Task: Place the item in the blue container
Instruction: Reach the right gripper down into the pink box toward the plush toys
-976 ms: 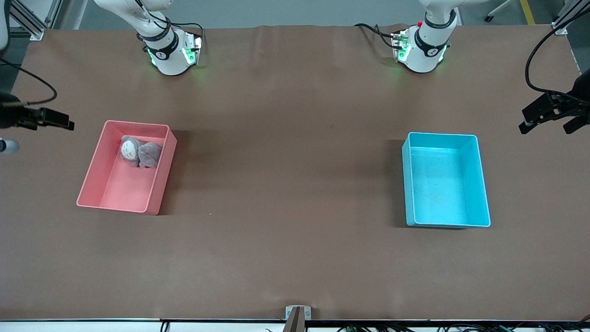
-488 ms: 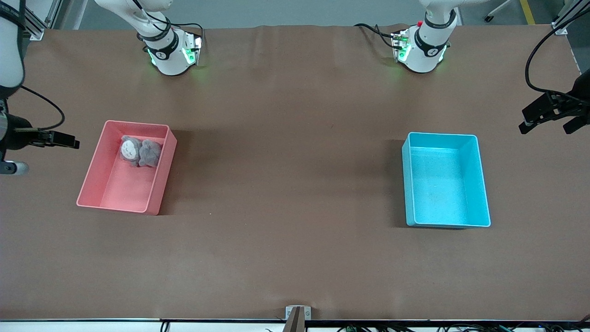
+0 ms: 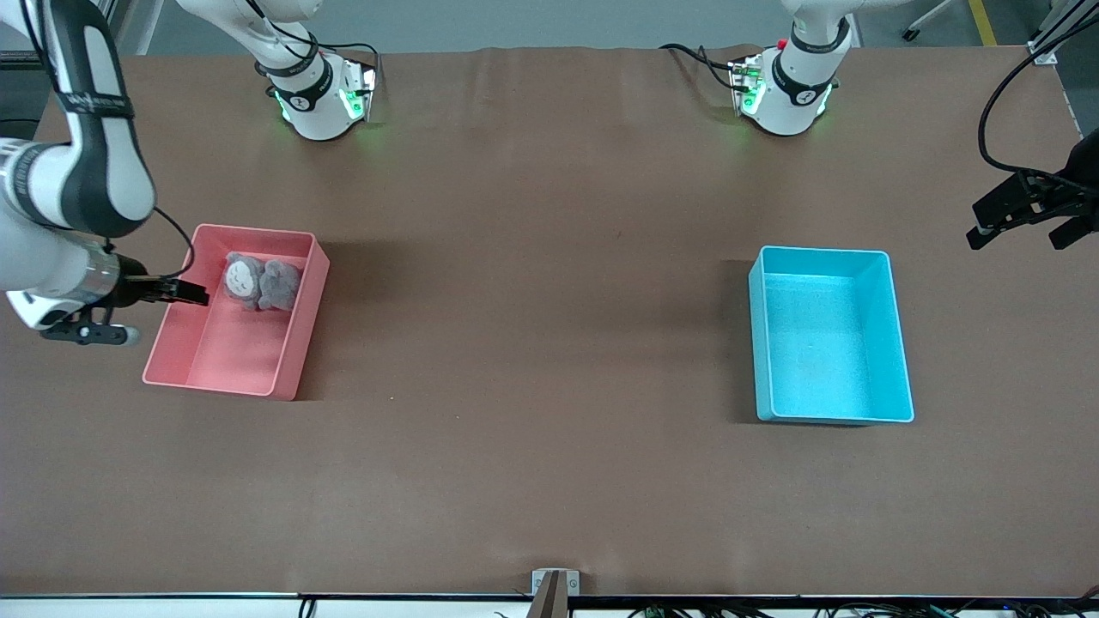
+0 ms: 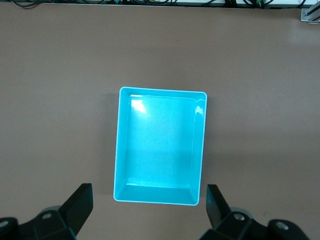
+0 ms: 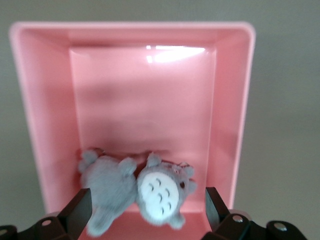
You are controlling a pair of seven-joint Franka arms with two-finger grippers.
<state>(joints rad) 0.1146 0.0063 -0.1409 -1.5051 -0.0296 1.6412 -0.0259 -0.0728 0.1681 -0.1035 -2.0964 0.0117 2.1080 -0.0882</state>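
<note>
The item, a grey plush toy with a white belly (image 3: pixel 260 283), lies in the pink bin (image 3: pixel 230 354), at the bin's end nearest the robot bases. My right gripper (image 3: pixel 196 294) hangs open over that bin's outer wall, beside the toy. In the right wrist view the plush toy (image 5: pixel 137 192) shows between the spread fingers (image 5: pixel 79 210). The blue container (image 3: pixel 826 343) stands empty toward the left arm's end of the table. My left gripper (image 3: pixel 1022 215) waits open in the air past that container, which shows in the left wrist view as the blue container (image 4: pixel 160 150).
Both robot bases (image 3: pixel 318 99) stand along the table's back edge with cables beside them. A small metal bracket (image 3: pixel 554 584) sits at the middle of the table's front edge. Brown tabletop lies between the two bins.
My right arm has swung in from the table's end, bringing its gripper over the pink bin's outer wall next to the plush toy. The left arm, toy and bins have not moved.
</note>
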